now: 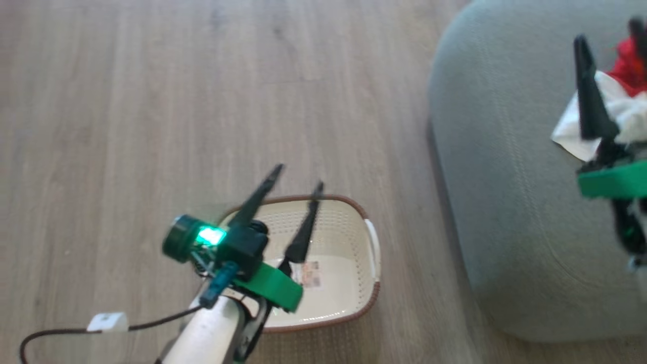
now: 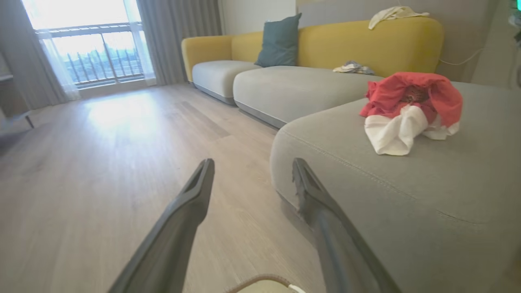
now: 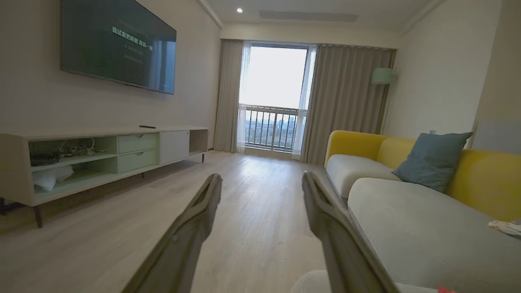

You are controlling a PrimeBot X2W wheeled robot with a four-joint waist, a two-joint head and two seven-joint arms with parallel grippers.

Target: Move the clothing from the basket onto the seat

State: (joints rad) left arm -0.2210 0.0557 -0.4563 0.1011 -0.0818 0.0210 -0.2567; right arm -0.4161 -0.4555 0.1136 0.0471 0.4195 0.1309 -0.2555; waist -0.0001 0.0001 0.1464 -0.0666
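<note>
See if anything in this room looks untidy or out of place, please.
Nothing is damaged or spilled. The clothing lies in a crumpled heap on the seat. Further back, a pale cloth hangs over the yellow sofa back, and a small crumpled cloth lies on the grey cushion below.

The clothing [image 2: 409, 108], a crumpled heap of red and white fabric, lies on the grey-green seat [image 2: 366, 195], back from its rounded, stitched corner. The cream basket [image 1: 349, 237], perforated, brown-rimmed and white-handled, stands upright on the wooden floor [image 1: 126, 101] near the seat, its label sticker [image 1: 309, 275] showing inside.
</note>
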